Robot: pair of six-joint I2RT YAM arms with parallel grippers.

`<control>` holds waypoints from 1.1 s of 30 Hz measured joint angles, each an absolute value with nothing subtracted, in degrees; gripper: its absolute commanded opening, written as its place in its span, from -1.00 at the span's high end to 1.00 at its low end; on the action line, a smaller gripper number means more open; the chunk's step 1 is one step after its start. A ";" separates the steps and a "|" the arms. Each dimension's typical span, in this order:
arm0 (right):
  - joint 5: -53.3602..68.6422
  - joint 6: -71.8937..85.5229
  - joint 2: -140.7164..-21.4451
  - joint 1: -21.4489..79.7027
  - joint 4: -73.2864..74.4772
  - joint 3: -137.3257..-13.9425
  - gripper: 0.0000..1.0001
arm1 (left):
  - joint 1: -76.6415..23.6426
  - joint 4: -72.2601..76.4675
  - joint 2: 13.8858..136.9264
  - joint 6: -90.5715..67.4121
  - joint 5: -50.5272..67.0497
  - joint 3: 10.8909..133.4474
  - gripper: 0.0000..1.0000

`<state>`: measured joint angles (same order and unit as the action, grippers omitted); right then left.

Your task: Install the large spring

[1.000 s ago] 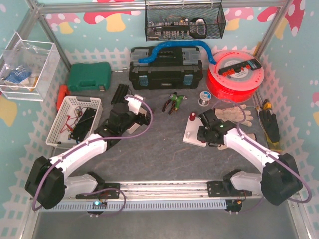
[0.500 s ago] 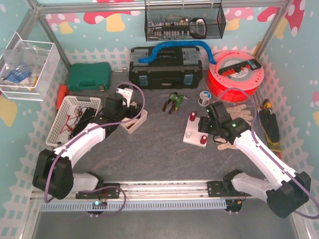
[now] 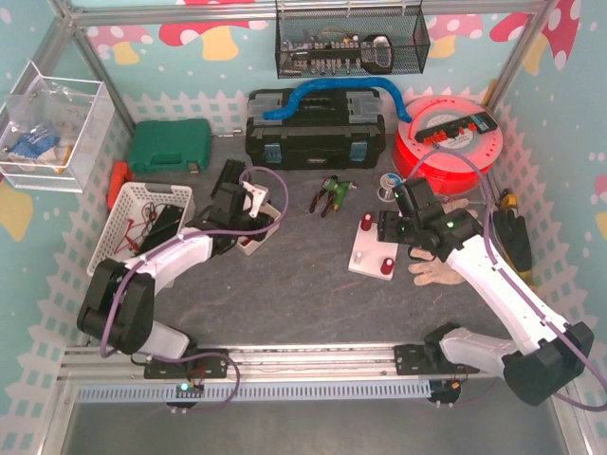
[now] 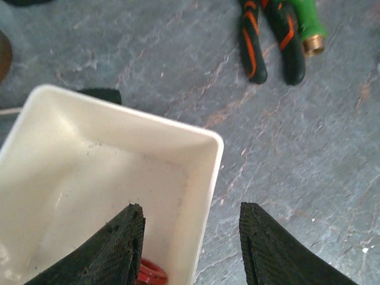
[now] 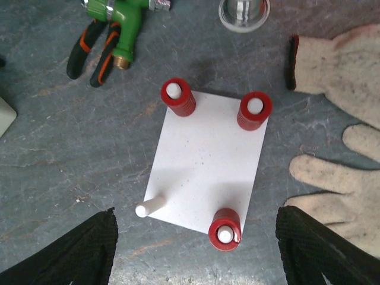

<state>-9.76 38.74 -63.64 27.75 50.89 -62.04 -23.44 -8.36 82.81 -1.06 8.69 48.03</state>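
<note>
A red spring (image 4: pixel 151 274) lies in the near corner of a small white bin (image 4: pixel 107 178), mostly hidden behind my left finger. My left gripper (image 4: pixel 193 249) hangs open astride the bin's right wall, one finger inside and one outside, touching nothing. In the top view the left gripper (image 3: pixel 245 226) sits over that bin (image 3: pixel 258 246). A white peg plate (image 5: pixel 205 160) carries red springs on three pegs; the fourth peg (image 5: pixel 149 206) is bare. My right gripper (image 5: pixel 196 261) is open above the plate's near edge, seen from above at the right gripper (image 3: pixel 389 232).
Orange-handled pliers (image 5: pixel 89 50) and a green hose nozzle (image 5: pixel 122 24) lie beyond the plate. A work glove (image 5: pixel 350 65) lies to its right, a solder spool (image 5: pixel 243 9) behind. A white basket (image 3: pixel 142 227), black toolbox (image 3: pixel 316 133) and red filament reel (image 3: pixel 446 142) stand farther out.
My right gripper has opened and drawn back and up from the plate, leaving a spring on the near peg. The left gripper's jaws have narrowed over the bin.
</note>
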 measured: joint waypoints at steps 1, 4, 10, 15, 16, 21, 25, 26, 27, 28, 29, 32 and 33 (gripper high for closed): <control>-9.91 38.30 -63.79 27.75 50.89 -62.70 -0.47 | -23.44 -8.71 83.53 -1.08 8.64 48.03 0.03; -10.26 37.52 -63.79 27.75 51.07 -63.35 -0.48 | -23.86 -9.28 84.51 -1.23 8.25 48.05 -0.03; -10.59 37.17 -63.55 27.75 51.64 -63.35 -0.47 | -26.59 -9.50 86.96 -1.32 7.84 49.17 0.07; -10.66 37.17 -62.65 27.75 51.88 -63.35 -0.47 | -29.08 -9.69 89.97 -1.30 2.90 50.74 0.28; -10.63 37.19 -62.43 27.75 51.90 -63.35 -0.47 | -29.32 -9.69 90.52 -1.30 2.17 51.20 0.30; -10.74 37.65 -61.14 27.75 52.07 -63.33 -0.47 | -29.43 -9.65 92.23 -1.74 -0.54 53.41 0.53; -11.03 38.00 -60.07 27.75 52.51 -63.31 -0.47 | -29.50 -9.58 92.71 -3.07 -1.72 53.95 0.70; -11.07 38.02 -59.90 27.75 52.60 -63.31 -0.47 | -29.50 -9.61 92.79 -3.49 -1.76 53.95 0.74; -11.16 38.04 -59.83 27.75 52.69 -63.31 -0.47 | -29.52 -9.58 92.82 -3.92 -1.85 53.95 0.76; -11.20 38.06 -59.81 27.75 52.75 -63.31 -0.47 | -29.63 -9.58 92.82 -4.25 -1.93 53.98 0.78; -11.20 38.09 -59.83 27.75 52.75 -63.31 -0.47 | -29.67 -9.61 92.82 -4.56 -1.98 54.04 0.80; -11.35 38.17 -59.88 27.75 52.75 -63.31 -0.47 | -29.69 -9.63 93.19 -5.74 -2.17 54.48 0.87; -11.42 38.17 -59.94 27.75 52.75 -63.31 -0.47 | -29.69 -9.61 93.49 -6.20 -2.22 54.74 0.88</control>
